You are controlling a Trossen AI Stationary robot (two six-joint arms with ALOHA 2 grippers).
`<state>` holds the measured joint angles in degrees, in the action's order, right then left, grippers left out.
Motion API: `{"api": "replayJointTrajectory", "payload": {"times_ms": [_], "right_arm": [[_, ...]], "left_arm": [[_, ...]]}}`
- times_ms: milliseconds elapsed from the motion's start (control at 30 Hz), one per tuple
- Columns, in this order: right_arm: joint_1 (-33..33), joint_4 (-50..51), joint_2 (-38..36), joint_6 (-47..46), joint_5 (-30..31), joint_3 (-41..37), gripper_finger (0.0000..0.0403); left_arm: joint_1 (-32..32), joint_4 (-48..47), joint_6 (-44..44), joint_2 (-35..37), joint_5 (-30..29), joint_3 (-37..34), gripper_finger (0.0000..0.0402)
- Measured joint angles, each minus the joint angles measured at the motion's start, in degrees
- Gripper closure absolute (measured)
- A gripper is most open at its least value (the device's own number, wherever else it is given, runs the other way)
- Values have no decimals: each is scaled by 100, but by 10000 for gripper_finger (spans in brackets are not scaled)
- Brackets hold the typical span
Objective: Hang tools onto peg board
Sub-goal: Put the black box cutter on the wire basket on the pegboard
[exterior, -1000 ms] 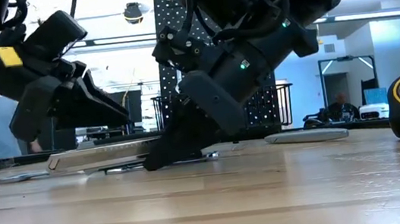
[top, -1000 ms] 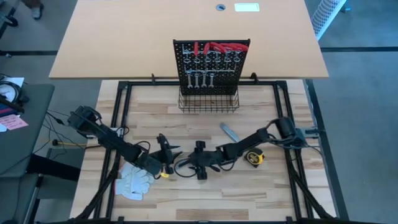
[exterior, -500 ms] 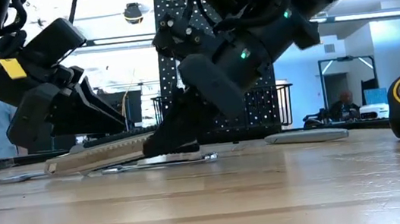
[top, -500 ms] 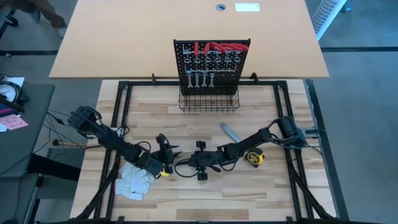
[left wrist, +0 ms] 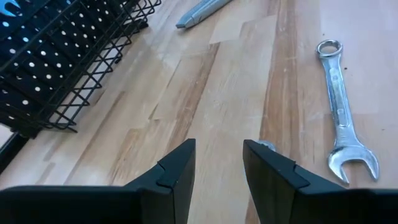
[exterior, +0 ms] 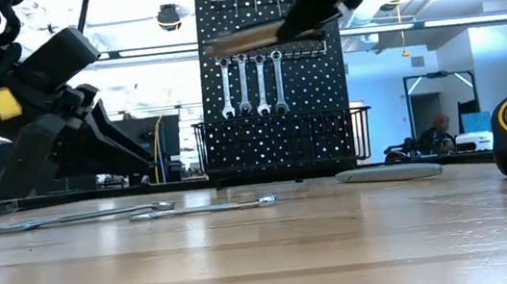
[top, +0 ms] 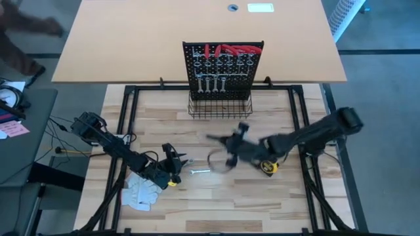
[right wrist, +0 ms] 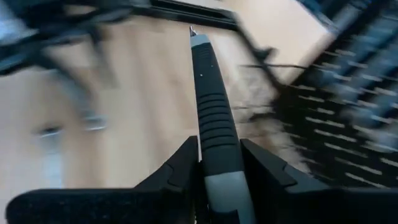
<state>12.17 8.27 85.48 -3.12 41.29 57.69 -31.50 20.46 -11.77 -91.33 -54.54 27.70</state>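
Observation:
The black peg board stands upright at the far side, with silver wrenches and red-handled tools on its hooks and a wire basket at its base. My right gripper hangs above the table's middle, shut on a grey and black utility knife. In the low view the knife shows high in front of the board. My left gripper stands open low over the table, left of the middle. A silver wrench lies flat on the table just ahead of it. My right gripper pinches the utility knife's grey rear part between its two fingers, one on each flat side. The fingers lie along the knife. The black ribbed grip and the tip stick out forward past the fingertips. The knife is lifted clear of the table, nearly level.
A yellow and black tape measure sits under my right arm. A grey flat tool lies on the table toward the basket. Two wrenches lie near my left gripper. White gloves lie at the near left.
My right gripper has risen from the table with the utility knife and gone toward the right and far edges, nearer the peg board. The knife first tipped up at one end, then came clear of the table. The wrenches that lay beside it stay there.

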Motion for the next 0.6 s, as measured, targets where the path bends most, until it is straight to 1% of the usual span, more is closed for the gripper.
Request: {"api": "replayJointTrajectory", "payload": {"times_ms": [67,100,200,233,300,433,500,600], "right_arm": [[-556,162,-271,43,-257,-7,301],[-857,238,-369,49,-574,-9,301],[-1810,356,-493,16,-1784,-7,301],[-2075,385,-448,16,-2076,-7,301],[-2496,384,-308,16,-2400,-8,301],[-3100,434,-53,-111,-3034,83,301],[-3294,518,94,-141,-3373,109,300],[-3462,605,339,-352,-3597,107,297]], "left_arm": [[6,-2,-2,0,0,0,272],[6,1,-4,0,-4,0,272],[6,4,29,0,-4,0,272],[6,5,33,0,-6,0,272],[6,-4,33,0,-6,0,272],[8,-8,33,0,-7,0,272],[8,-20,35,0,-7,0,272],[8,-21,35,0,-4,0,272]]}}
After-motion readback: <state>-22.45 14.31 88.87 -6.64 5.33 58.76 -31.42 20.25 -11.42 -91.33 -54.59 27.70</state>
